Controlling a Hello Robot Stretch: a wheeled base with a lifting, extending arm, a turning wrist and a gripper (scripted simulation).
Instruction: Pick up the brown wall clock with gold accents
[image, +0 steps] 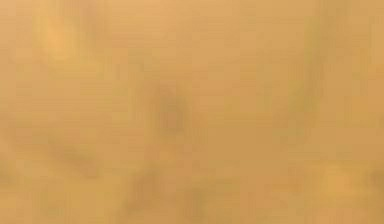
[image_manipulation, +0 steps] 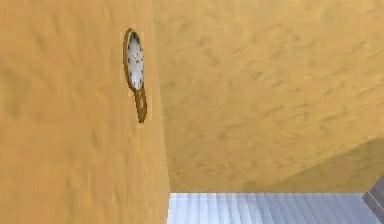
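Here, the brown wall clock (image_manipulation: 135, 72) hangs on an orange wall (image_manipulation: 60, 130); gripper state unclear.

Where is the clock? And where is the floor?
clock (image_manipulation: 133, 62), arm side view, on its white face.
floor (image_manipulation: 260, 208), arm side view, on the bare grey strip at the bottom.
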